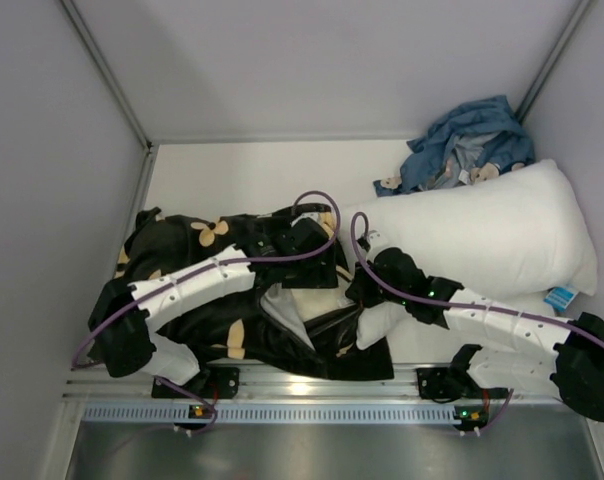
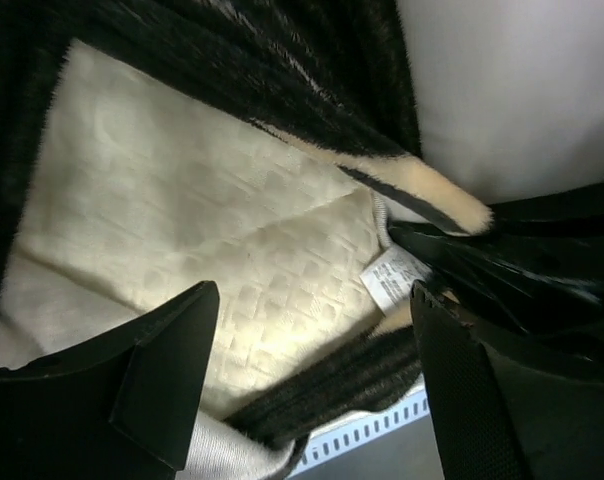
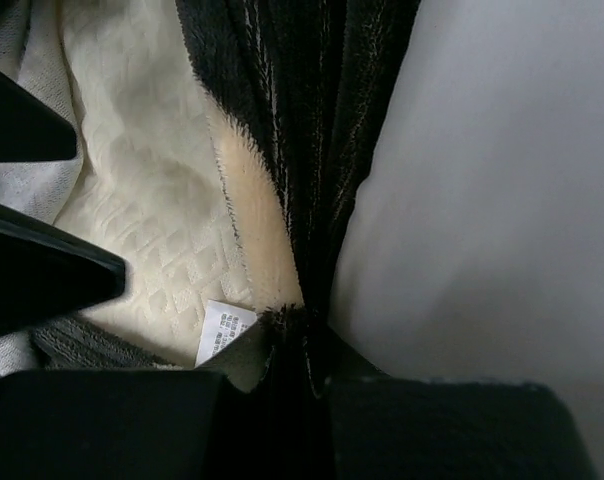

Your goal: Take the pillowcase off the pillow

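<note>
- Most of the pillow (image 1: 294,303) is under cover in the top view. Only a cream patch shows through the opening of the black flowered pillowcase (image 1: 172,245), which lies crumpled at the left of the surface (image 1: 242,175), next to a large white pillow (image 1: 482,235).
- In the left wrist view, the left hand (image 2: 312,300) is spread wide and holds nothing. It hangs over the bared quilted corner and its white label (image 2: 392,278).
- In the right wrist view, the right hand (image 3: 302,350) is pinched closed on the pillowcase's edge, just beside that label.
- By this showing, the opening is started, and nearly the whole cover is left to draw off.
</note>
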`<action>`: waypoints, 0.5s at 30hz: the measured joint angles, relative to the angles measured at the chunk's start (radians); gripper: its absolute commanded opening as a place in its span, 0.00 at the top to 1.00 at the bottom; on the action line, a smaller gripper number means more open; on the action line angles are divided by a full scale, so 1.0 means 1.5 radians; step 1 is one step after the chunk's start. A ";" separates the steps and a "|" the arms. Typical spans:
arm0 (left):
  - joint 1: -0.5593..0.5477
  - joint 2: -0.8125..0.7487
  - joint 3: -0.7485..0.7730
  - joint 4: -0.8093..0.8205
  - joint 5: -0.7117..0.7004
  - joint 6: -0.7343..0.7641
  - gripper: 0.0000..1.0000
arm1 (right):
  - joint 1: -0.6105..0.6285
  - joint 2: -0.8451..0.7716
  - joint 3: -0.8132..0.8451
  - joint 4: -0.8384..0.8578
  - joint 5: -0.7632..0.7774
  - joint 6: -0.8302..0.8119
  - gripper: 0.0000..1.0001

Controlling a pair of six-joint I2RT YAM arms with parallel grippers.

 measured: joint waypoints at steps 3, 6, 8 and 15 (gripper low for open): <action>-0.019 0.041 -0.007 0.006 -0.010 -0.006 0.09 | 0.000 0.000 0.000 0.000 0.000 0.001 1.00; -0.034 0.081 -0.016 0.007 -0.016 -0.014 0.09 | 0.000 0.000 0.000 0.000 0.000 0.001 1.00; -0.042 0.104 -0.020 0.010 -0.025 -0.016 0.09 | 0.000 0.000 -0.003 0.002 0.001 0.001 1.00; -0.050 0.153 -0.026 0.027 -0.056 -0.022 1.00 | 0.000 0.000 -0.007 0.002 0.005 0.006 1.00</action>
